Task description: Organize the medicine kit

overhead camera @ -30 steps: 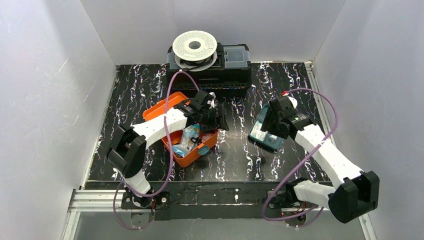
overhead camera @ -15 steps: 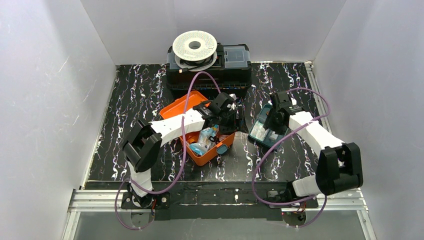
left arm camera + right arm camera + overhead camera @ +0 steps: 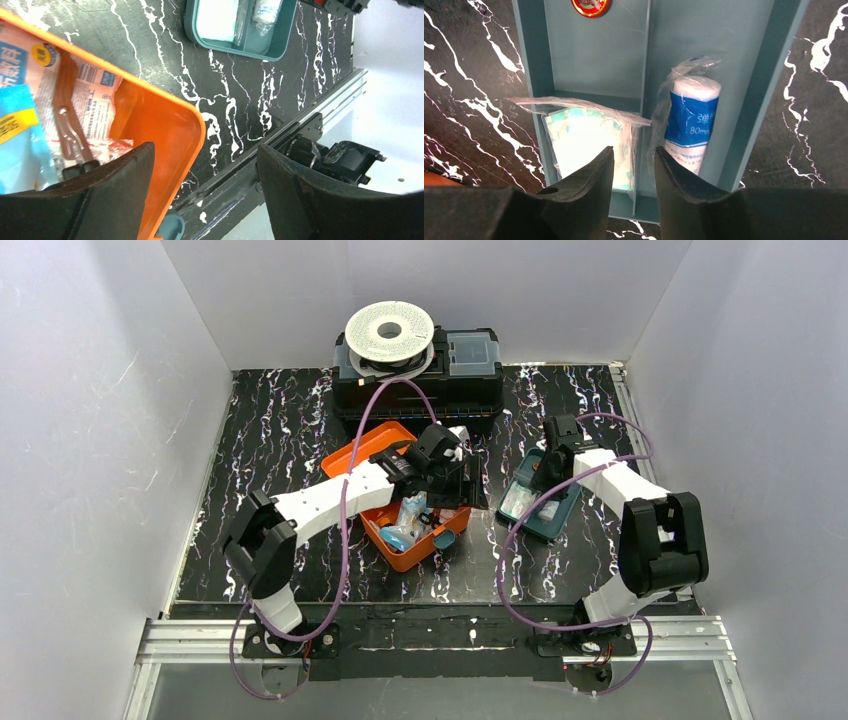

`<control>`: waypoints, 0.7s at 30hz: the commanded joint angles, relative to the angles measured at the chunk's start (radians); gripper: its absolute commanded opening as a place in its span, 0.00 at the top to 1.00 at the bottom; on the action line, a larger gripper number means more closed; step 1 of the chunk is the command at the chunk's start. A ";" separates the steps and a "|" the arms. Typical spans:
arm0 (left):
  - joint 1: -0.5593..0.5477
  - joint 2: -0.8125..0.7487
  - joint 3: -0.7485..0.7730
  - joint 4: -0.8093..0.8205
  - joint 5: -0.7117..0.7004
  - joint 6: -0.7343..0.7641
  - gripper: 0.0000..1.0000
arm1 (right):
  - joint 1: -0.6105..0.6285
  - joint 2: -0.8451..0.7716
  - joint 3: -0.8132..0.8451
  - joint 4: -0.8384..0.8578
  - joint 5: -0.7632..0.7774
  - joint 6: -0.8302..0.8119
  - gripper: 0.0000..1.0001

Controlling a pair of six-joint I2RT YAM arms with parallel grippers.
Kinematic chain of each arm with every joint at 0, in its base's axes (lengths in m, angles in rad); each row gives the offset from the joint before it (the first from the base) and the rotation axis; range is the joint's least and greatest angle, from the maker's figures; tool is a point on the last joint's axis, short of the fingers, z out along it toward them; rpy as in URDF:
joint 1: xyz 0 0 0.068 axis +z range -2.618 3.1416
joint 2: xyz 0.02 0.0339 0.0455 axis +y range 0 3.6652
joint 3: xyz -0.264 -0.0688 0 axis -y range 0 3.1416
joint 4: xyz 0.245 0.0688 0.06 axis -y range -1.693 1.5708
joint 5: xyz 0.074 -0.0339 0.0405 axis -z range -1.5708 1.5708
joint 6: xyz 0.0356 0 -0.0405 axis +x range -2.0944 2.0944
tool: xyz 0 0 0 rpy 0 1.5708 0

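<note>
Orange medicine kit (image 3: 395,552) and its teal tray (image 3: 529,75) sit apart on the tabletop.
Left gripper (image 3: 205,160) — wide open over the kit's corner; right gripper (image 3: 634,152) over the tray's divider, cannot tell if it grips.

— How is the left arm (image 3: 330,495) placed?
— Its elbow sits out to the left, and the forearm stretches forward and to the right with the wrist tipped downward. The left gripper (image 3: 205,150) has its jaws spread wide.
— And the right arm (image 3: 612,476)?
— It is folded tight, elbow raised on the right, forearm angled away and to the left. The right gripper (image 3: 634,152) points down at a tilt with only a narrow gap between its jaws. Whether they pinch anything is hard to tell.
</note>
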 commanded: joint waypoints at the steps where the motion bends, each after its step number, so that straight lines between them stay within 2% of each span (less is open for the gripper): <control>1: -0.004 -0.098 0.049 -0.109 -0.078 0.092 0.26 | -0.010 0.032 0.052 0.040 -0.010 0.005 0.59; 7: -0.003 -0.186 0.039 -0.177 -0.142 0.136 0.25 | -0.018 0.081 0.067 0.041 -0.003 0.007 0.64; 16: -0.003 -0.382 -0.096 -0.222 -0.192 0.144 0.23 | -0.020 0.124 0.062 0.043 0.011 0.014 0.71; 21: -0.003 -0.495 -0.181 -0.255 -0.247 0.140 0.22 | -0.020 0.144 0.053 0.046 0.014 0.020 0.79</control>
